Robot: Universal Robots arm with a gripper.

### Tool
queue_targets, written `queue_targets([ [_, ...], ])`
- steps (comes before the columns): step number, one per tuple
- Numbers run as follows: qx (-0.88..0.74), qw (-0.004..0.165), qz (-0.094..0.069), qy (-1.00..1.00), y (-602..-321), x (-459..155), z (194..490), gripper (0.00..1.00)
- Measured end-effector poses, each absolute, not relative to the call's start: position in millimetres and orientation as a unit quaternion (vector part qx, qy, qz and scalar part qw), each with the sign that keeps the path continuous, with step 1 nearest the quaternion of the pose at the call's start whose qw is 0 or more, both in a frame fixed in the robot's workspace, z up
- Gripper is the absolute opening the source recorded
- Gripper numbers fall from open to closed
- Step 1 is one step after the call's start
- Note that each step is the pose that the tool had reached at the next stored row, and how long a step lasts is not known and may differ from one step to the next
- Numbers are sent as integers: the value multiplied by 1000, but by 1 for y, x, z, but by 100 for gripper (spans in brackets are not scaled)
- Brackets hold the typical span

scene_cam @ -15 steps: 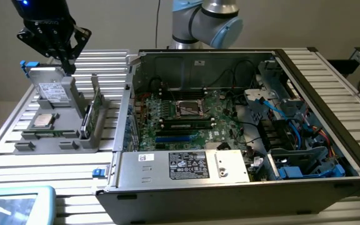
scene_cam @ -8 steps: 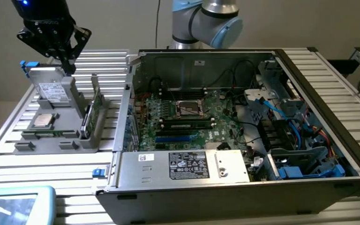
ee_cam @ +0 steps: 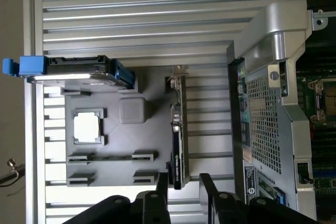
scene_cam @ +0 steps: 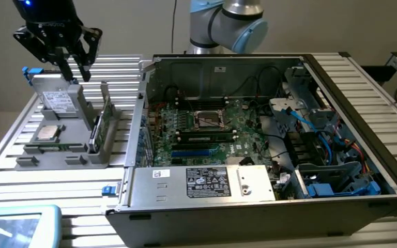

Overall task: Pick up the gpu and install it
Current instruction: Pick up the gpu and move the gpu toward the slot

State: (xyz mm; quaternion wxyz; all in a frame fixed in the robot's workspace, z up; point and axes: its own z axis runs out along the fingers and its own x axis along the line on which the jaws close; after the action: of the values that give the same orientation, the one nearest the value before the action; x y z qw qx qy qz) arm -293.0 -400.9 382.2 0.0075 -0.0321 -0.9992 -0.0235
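My pincer (scene_cam: 76,76) hangs above the gray holder (scene_cam: 60,155), jaws apart, gripping nothing. The gpu (scene_cam: 103,121) stands on edge in a slot along one side of the holder, untouched, below my pincer.

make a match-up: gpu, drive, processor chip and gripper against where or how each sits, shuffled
1. thin flat black gpu card with silvery end bracket
2. silver boxy drive with blue clips
3. square silvery processor chip
4. black gripper

a. flat in a recess of the grey holder tray
b. above the tray, fingers apart, holding nothing
c. on edge, tray side nearest the open computer case
d. upright, tray corner away from the case

Pairs: 1-c; 2-d; 3-a; 4-b
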Motion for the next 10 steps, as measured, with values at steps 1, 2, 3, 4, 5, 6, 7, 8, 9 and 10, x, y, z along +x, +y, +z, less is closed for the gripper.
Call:
queue_targets([
  [1, -32, 8, -23, -999, -401, -293, 382, 42],
  [2, -32, 7, -23, -999, -401, -293, 382, 47],
  [3, -32, 8, -23, -999, -401, -293, 382, 47],
  [4, -32, 7, -23, -999, -401, -293, 381, 54],
  [5, -32, 7, -23, -999, -401, -293, 380, 54],
  [6, -32, 7, -23, -999, -401, -294, 378, 54],
  [7, -32, 7, -23, -999, -400, -294, 376, 54],
  [8, -32, 7, -23, -999, -400, -294, 374, 54],
  [9, -32, 7, -23, -999, -400, -295, 373, 54],
  [10, -32, 7, -23, -999, -400, -295, 371, 54],
])
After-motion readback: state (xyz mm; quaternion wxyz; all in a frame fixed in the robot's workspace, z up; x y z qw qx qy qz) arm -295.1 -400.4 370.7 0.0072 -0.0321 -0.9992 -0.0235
